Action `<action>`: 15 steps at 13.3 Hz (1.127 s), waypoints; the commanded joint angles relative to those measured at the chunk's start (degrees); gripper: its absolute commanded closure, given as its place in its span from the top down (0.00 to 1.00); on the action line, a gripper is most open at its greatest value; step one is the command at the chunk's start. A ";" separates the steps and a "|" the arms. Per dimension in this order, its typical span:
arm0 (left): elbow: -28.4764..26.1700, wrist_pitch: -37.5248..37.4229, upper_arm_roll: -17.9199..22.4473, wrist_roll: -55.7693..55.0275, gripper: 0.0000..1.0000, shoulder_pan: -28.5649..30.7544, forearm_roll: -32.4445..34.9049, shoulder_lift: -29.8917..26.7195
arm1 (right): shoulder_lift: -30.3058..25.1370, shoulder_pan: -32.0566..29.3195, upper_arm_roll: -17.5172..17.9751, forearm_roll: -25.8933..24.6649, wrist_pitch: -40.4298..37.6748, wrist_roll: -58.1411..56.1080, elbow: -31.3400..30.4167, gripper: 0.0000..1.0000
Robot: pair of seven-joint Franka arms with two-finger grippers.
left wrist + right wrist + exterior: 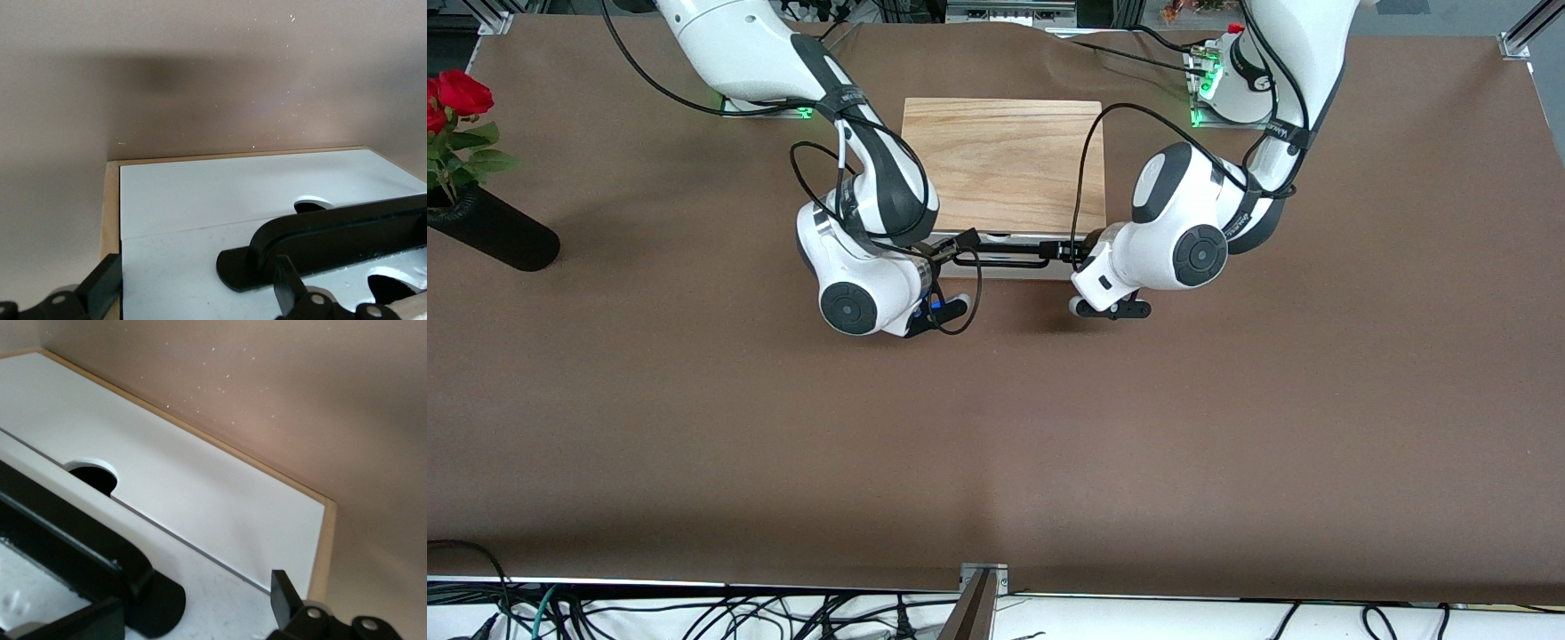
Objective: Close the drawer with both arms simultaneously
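The oak-grain box (1005, 160) stands between the two arm bases. The drawer's white front (1009, 271) with its black bar handle (1005, 260) sits close under the box's top edge, and none of the tray's inside shows. My right gripper (953, 251) is open against the handle's end toward the right arm. My left gripper (1071, 252) is open against the other end. In the left wrist view the open left gripper (197, 288) spans the white front (180, 267) beside the handle's foot (253, 267). In the right wrist view the open right gripper (190, 610) spans the front (220, 587) beside the handle (67, 533).
A black vase (494, 233) lies with red roses (454, 93) at the right arm's end of the table. The brown tabletop (996, 427) stretches from the drawer to the front edge, where a metal bracket (983, 578) sits.
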 commanded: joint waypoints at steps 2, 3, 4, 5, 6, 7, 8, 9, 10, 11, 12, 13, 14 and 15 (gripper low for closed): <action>-0.44 -0.98 0.95 0.29 1.00 -0.08 -0.91 -1.07 | 1.94 0.24 1.15 1.83 3.91 -0.38 1.52 1.00; -0.36 -0.98 0.95 0.29 1.00 0.45 -0.91 -1.16 | 1.94 -0.03 1.15 1.92 5.32 -0.47 1.61 1.00; 0.17 -0.89 0.95 0.29 1.00 1.06 -0.82 -1.16 | 1.94 -0.11 1.15 1.92 5.85 -0.55 2.57 1.00; 1.39 -0.89 1.04 0.12 1.00 1.94 -0.82 -1.33 | 1.94 -0.29 1.15 1.92 5.95 -0.55 3.54 1.00; 1.66 -0.89 1.13 0.29 1.00 3.16 -0.82 -1.68 | 1.94 -0.47 0.98 1.83 5.95 -0.55 4.42 1.00; 1.67 0.76 1.13 0.38 1.00 4.74 -0.82 -2.55 | 1.94 -0.90 0.80 1.83 5.95 -0.64 5.21 1.00; 1.23 2.69 1.13 0.64 1.00 5.98 -0.91 -4.30 | 1.94 -1.34 0.80 1.83 6.03 -0.64 5.74 1.00; 0.70 3.58 1.13 0.56 1.00 6.86 -0.73 -6.32 | 1.94 -1.96 0.71 1.75 6.64 -0.64 6.18 1.00; 0.61 3.59 1.22 0.38 1.00 7.13 -0.30 -7.91 | 1.94 -2.83 0.71 1.74 7.87 -0.90 6.88 1.00; 0.52 3.68 1.22 0.47 1.00 8.26 2.58 -9.75 | 1.85 -3.28 0.71 1.74 8.58 -0.91 7.41 1.00; 0.52 3.68 1.13 0.56 1.00 8.97 5.48 -11.68 | 1.77 -3.80 0.54 1.57 8.76 -0.91 8.37 1.00; 0.44 3.68 1.22 0.47 1.00 9.85 6.55 -13.44 | 1.76 -4.33 0.45 1.31 8.76 -0.82 9.51 1.00; -0.17 3.68 1.22 0.38 1.00 10.99 6.65 -15.46 | 1.68 -5.03 0.45 0.96 8.76 -0.91 10.39 1.00; -1.05 3.68 1.22 0.29 1.00 12.39 6.65 -17.31 | 1.68 -5.56 -0.07 0.87 8.76 -1.17 11.10 1.00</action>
